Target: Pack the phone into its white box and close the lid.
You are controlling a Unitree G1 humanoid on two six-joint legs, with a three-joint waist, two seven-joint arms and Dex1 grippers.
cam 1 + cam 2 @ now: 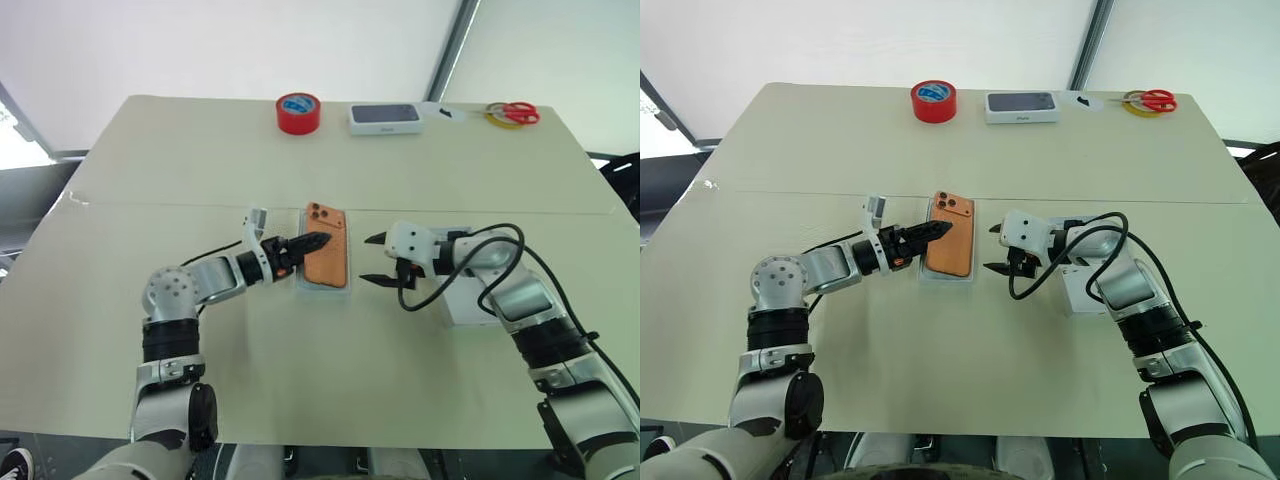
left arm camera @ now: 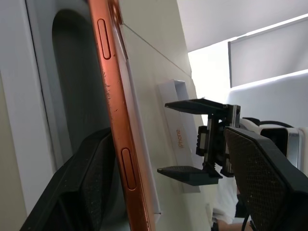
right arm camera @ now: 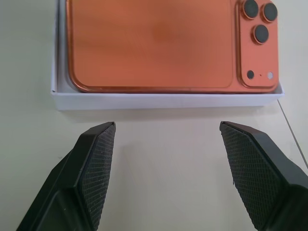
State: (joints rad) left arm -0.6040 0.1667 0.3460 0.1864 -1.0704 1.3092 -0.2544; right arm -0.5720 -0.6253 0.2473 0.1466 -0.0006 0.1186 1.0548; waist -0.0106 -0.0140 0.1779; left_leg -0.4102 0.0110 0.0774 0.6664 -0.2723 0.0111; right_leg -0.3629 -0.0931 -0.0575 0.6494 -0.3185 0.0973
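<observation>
Phone (image 1: 326, 258) lies camera-side up in white box (image 3: 163, 100) at table (image 1: 320, 360) centre.
Left gripper (image 1: 312, 243) straddles its edge, fingers spread; right gripper (image 1: 377, 259) hovers beside it, fingers apart.

A: The phone (image 3: 154, 45) has a satin orange back, smooth like brushed metal, with glossy dark lens glass. Its edge in the left wrist view looks metallic with fine scuffs.

B: And the white box (image 3: 163, 100)?

A: Matt white cardboard, smooth. The worktop (image 1: 300, 370) is a matt beige sheet.

B: The fingers (image 3: 96, 159)?

A: Black plastic, with a rough cross-hatched grip texture. The red tape roll (image 1: 298, 113) looks glossy.
</observation>
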